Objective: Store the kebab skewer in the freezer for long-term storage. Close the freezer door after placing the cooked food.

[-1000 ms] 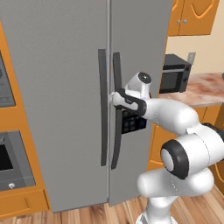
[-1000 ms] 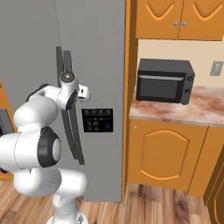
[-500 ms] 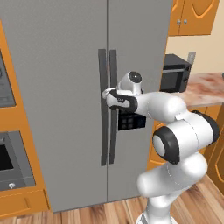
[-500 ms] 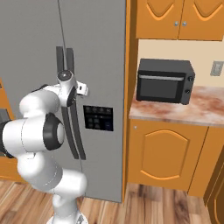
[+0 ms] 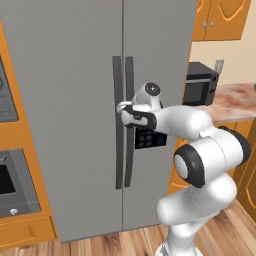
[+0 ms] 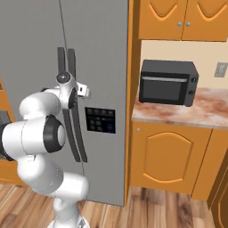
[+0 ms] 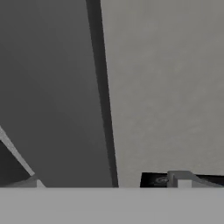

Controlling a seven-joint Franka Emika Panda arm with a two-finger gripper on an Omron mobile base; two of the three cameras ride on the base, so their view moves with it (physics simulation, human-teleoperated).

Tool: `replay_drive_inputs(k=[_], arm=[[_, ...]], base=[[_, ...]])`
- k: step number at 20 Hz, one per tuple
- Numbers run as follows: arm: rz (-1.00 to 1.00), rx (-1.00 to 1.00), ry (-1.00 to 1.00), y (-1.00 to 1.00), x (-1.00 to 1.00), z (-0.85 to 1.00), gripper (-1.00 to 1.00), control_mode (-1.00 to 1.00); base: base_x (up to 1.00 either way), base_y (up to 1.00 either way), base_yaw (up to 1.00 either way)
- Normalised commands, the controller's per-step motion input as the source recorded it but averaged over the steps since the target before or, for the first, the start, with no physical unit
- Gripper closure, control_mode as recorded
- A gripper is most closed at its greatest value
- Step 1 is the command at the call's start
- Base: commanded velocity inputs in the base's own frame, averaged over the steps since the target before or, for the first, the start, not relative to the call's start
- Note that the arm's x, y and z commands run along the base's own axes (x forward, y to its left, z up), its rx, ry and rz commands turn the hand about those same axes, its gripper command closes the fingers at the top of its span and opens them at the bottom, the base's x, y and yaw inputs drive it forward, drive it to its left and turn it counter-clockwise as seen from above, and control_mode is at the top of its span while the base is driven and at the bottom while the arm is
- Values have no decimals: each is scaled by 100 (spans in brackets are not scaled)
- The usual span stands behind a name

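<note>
Grey freezer door point(image 5: 155, 60) handle point(image 5: 129, 120) between gripper point(image 5: 121, 107) jaws.

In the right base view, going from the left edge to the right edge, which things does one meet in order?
White robot arm → pair of long dark vertical fridge handles → small black dispenser panel → black microwave → grey wall outlet.
</note>
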Motion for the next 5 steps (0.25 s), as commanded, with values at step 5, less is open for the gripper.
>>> replay_drive_inputs(k=[5], arm=[[-9,-6,-3,0,44,-6,-100,-100]], base=[[0,0,0]])
